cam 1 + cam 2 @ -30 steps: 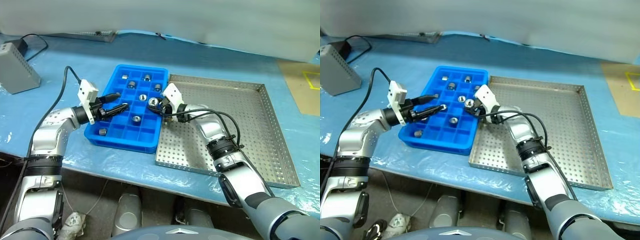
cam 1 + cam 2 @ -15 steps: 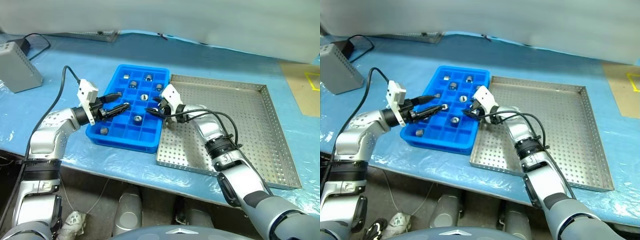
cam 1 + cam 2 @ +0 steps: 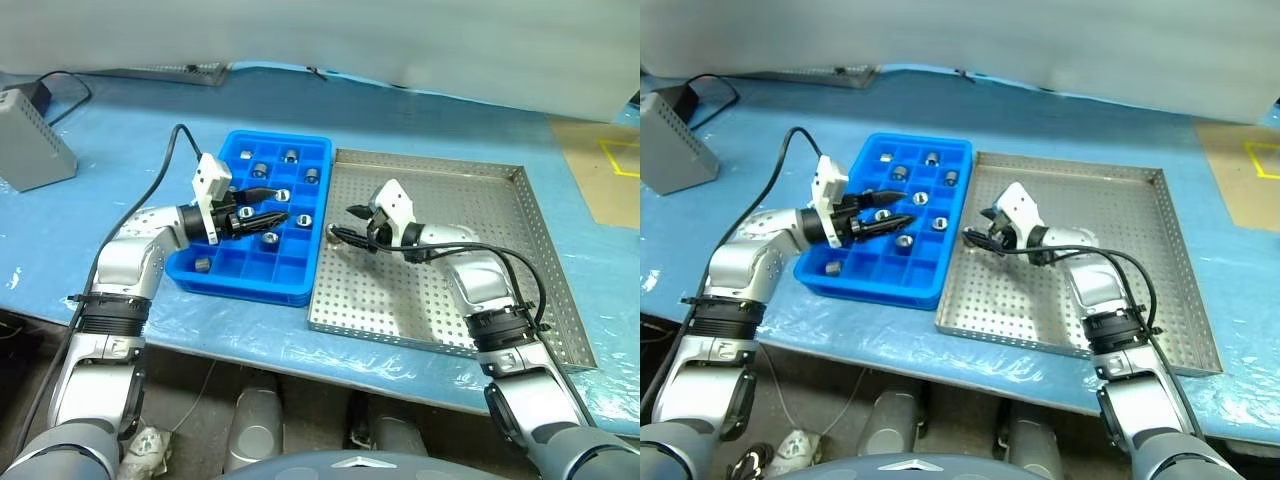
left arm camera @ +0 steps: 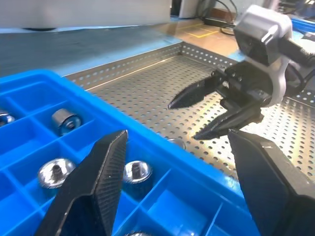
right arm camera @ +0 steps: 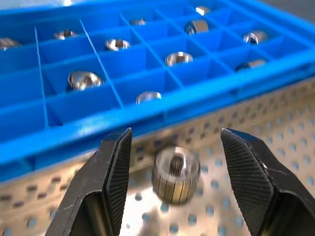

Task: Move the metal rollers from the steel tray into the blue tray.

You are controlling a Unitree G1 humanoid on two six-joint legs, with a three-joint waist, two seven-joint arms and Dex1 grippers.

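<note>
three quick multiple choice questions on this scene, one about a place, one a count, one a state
1. Where on the shiny perforated steel tray does the small silver metal roller lie?
A. by the rim next to the bright blue plastic compartment tray
B. in the far right corner
C. in the middle

2. How many rollers lie on the steel tray?
A. none
B. one
C. four

3. How are the right gripper fingers?
A. shut on a roller
B. shut and empty
C. open, one on either side of the roller

Answers:
1. A, the right wrist view shows the roller on the perforated metal just in front of the blue wall.
2. B, only that one sits on the steel; the others are in blue compartments.
3. C, the two black fingers stand wide apart and the roller lies untouched between them.
</note>
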